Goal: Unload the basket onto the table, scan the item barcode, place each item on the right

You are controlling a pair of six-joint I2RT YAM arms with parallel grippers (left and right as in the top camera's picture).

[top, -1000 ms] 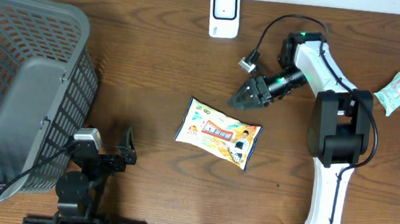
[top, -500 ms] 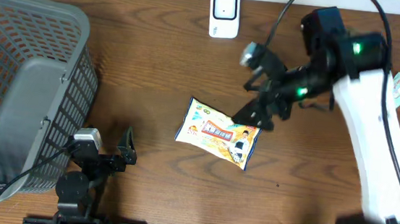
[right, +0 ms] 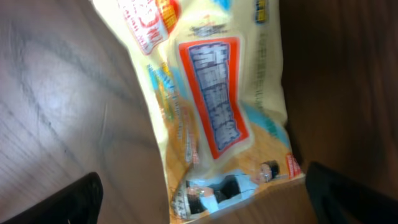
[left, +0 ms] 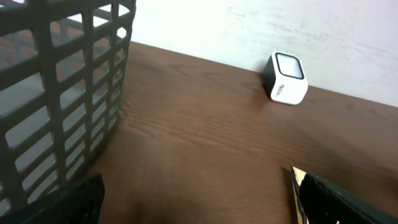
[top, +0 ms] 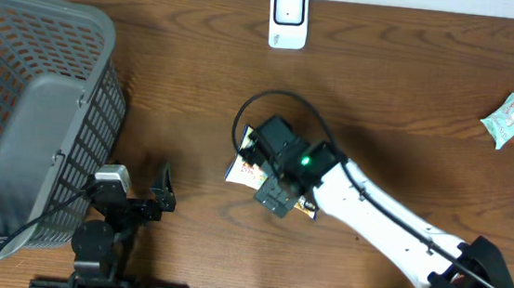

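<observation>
Right arm swung in from just behind the packet; right gripper (right: 202, 196) now over snack packet (right: 211, 106) at table centre, jaws released, holding nothing. Lower straight, pinch across narrow width, barcode side probably underneath, then turn it toward scanner (top: 288, 17) at far edge. Left gripper (left: 199, 205) also released, idle.

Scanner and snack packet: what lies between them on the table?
Overhead, the table between the scanner and the packet is bare wood. Only a black cable loops above that stretch, close to the packet.
</observation>
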